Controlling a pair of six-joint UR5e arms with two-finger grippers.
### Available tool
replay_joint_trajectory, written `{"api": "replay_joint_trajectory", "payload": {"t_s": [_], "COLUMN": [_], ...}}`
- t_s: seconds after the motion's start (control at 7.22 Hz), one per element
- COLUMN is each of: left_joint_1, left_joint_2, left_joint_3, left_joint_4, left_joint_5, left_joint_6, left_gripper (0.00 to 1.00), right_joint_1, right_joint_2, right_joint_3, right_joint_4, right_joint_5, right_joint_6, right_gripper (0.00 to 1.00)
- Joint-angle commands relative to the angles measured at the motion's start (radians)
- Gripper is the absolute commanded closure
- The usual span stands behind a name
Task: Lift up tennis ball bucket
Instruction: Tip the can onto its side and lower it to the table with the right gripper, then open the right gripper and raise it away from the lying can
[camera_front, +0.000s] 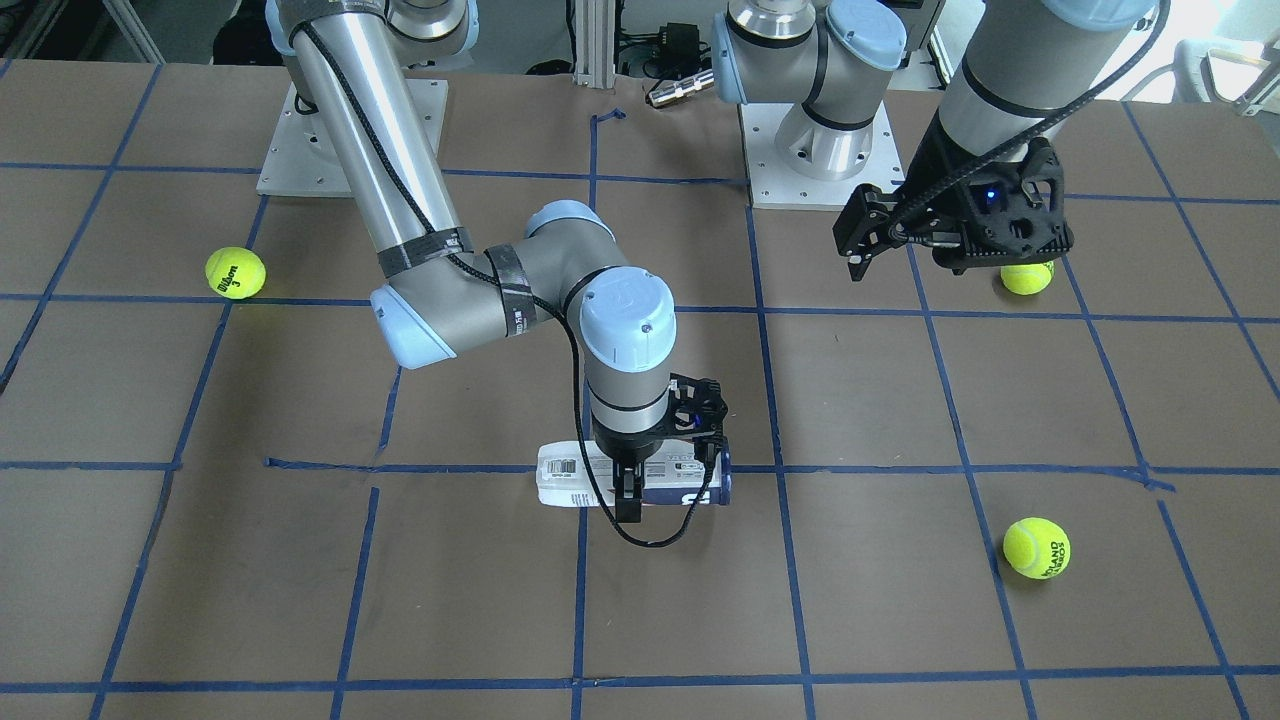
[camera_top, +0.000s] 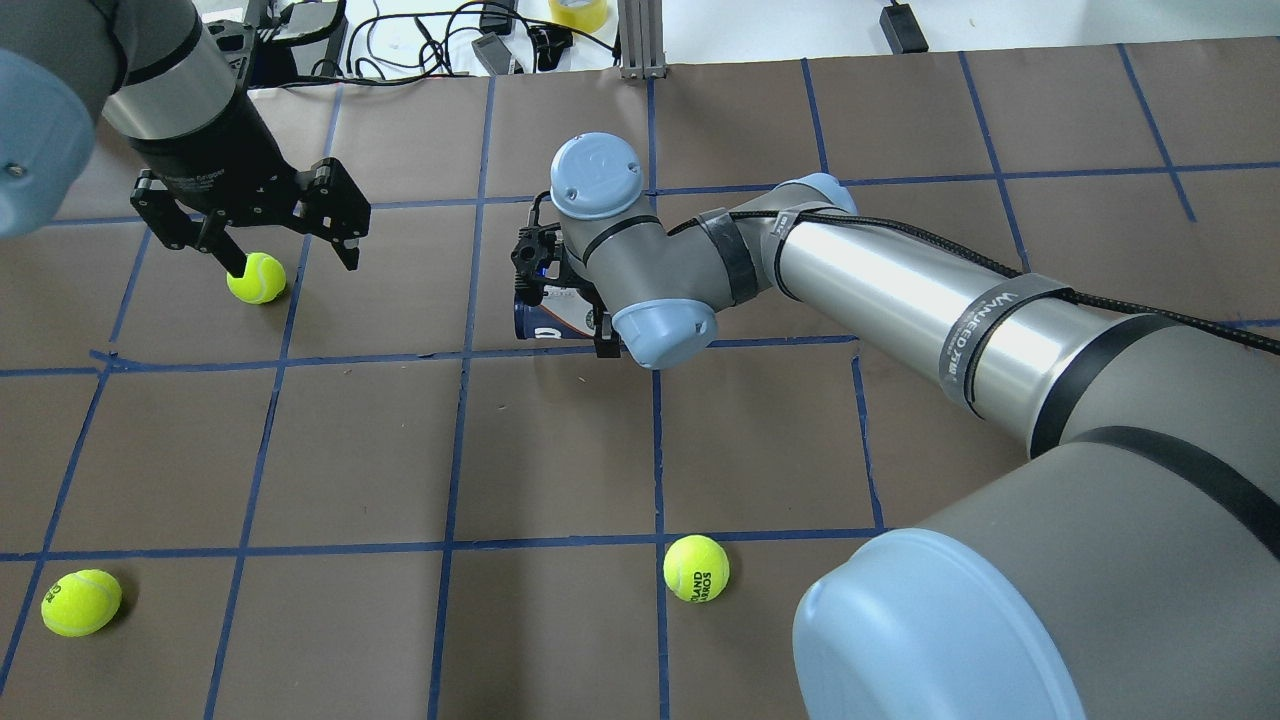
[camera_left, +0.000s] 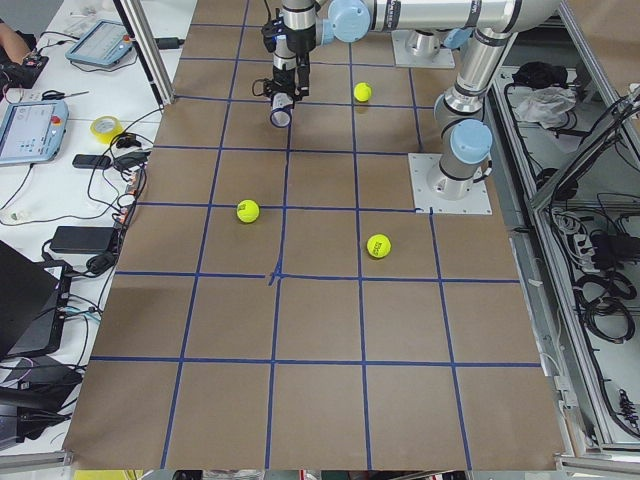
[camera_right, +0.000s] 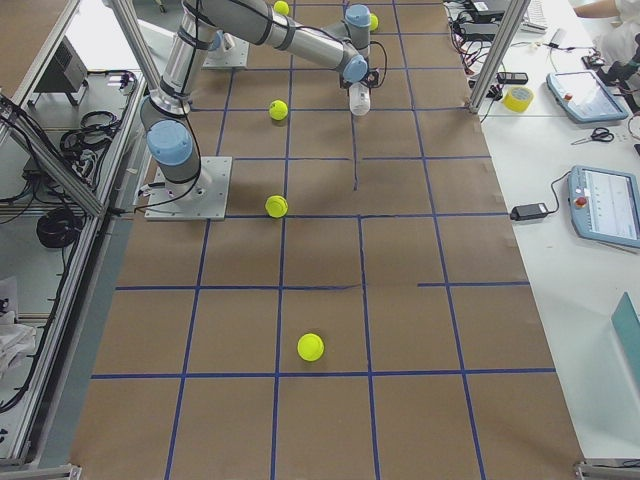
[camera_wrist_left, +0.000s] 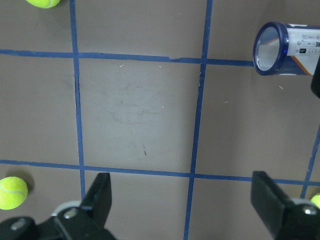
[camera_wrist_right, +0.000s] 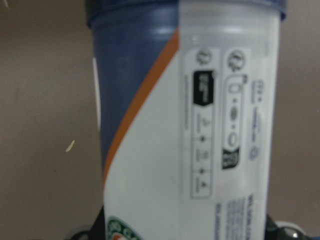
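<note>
The tennis ball bucket (camera_front: 560, 480) is a clear tube with a white label, a barcode and a navy band. It lies on its side near the table's middle. My right gripper (camera_front: 628, 490) points straight down over it, with one finger on each side of the tube, opening. The right wrist view shows the tube (camera_wrist_right: 200, 125) filling the frame between the fingers. My left gripper (camera_top: 293, 262) is open and empty. It hovers above the table beside a tennis ball (camera_top: 256, 277). The left wrist view shows the tube's open end (camera_wrist_left: 272, 48).
Two more tennis balls lie on the brown, blue-taped table, one (camera_top: 81, 602) at the near left and one (camera_top: 696, 568) near the middle front. Cables and devices lie beyond the far edge (camera_top: 480, 40). The arm bases (camera_front: 830, 150) stand on the robot's side.
</note>
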Motion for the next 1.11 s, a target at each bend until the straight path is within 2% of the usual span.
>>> {"api": "replay_joint_trajectory", "payload": {"t_s": [0.0, 0.14, 0.28, 0.42, 0.69, 0.83, 0.97], "left_joint_1": [0.0, 0.002, 0.0, 0.0, 0.002, 0.003, 0.006], "left_joint_2": [-0.002, 0.0, 0.0, 0.0, -0.006, -0.02, -0.028], "left_joint_3": [0.001, 0.003, 0.001, 0.006, -0.002, -0.002, -0.002], "left_joint_4": [0.001, 0.001, 0.001, 0.0, 0.006, 0.02, 0.042], "left_joint_5": [0.0, 0.0, 0.0, -0.006, -0.007, -0.008, -0.016], "left_joint_6": [0.0, 0.0, -0.001, -0.001, 0.002, 0.006, 0.049], "left_gripper": [0.0, 0.0, 0.0, 0.0, 0.0, 0.0, 0.0], "right_joint_1": [-0.001, -0.011, -0.034, -0.083, -0.239, -0.319, -0.374], "right_joint_2": [-0.008, -0.034, -0.085, -0.143, -0.255, -0.333, -0.426], "right_joint_3": [-0.013, -0.016, -0.016, -0.015, -0.015, -0.01, -0.01], "right_joint_4": [-0.001, 0.013, 0.08, 0.161, 0.272, 0.369, 0.515], "right_joint_5": [0.003, 0.007, 0.019, 0.074, 0.244, 0.236, 0.228], "right_joint_6": [0.028, 0.036, 0.043, 0.052, 0.062, 0.069, 0.081], "right_gripper": [0.0, 0.0, 0.0, 0.0, 0.0, 0.0, 0.0]}}
